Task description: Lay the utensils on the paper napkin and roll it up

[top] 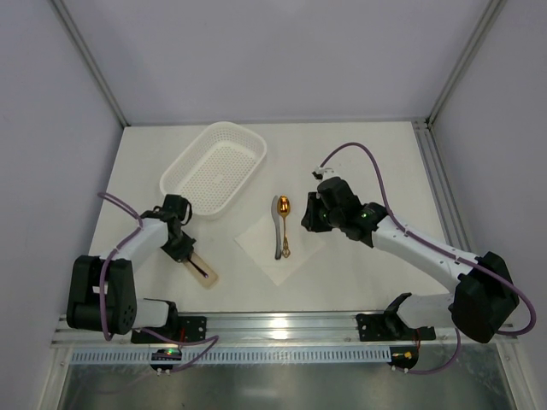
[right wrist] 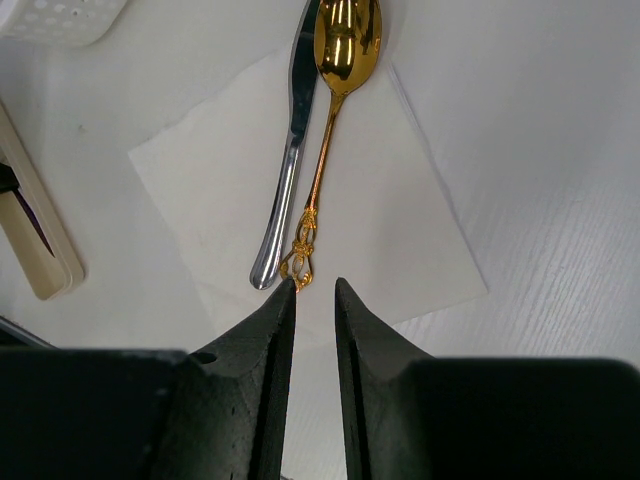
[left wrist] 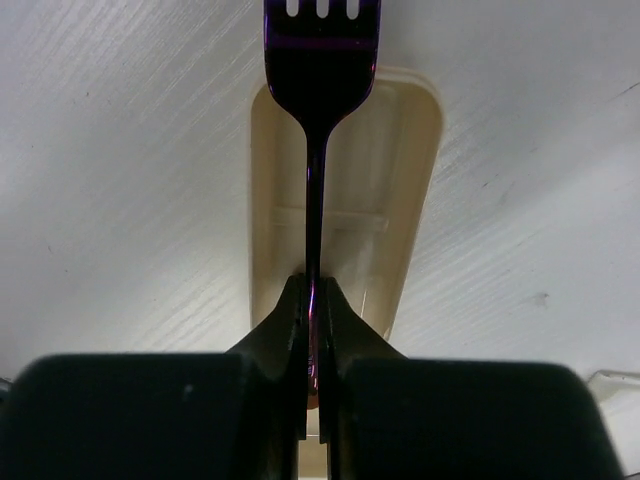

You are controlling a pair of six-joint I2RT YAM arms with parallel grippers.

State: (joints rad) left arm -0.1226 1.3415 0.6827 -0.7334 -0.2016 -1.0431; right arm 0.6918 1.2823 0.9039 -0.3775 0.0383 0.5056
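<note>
Purple, stiff and likely slick, the fork (left wrist: 318,90) is pinched at its thin handle by the left tool (left wrist: 313,330), over the beige slab (left wrist: 410,150). The spoon and knife (right wrist: 345,40) lie on the flimsy paper napkin (right wrist: 400,200). The right tool (right wrist: 315,290) hovers slightly spread, empty.

White paper napkin (top: 261,245) flat at centre, gold spoon (top: 285,224) and grey knife (top: 279,232) side by side on it, purple fork (top: 203,268) lower left, handle pinched in left claw (left wrist: 312,295)

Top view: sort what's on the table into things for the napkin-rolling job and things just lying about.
For the job: paper napkin, gold spoon, silver utensil, purple fork.
Lying about: white basket, beige tray.
</note>
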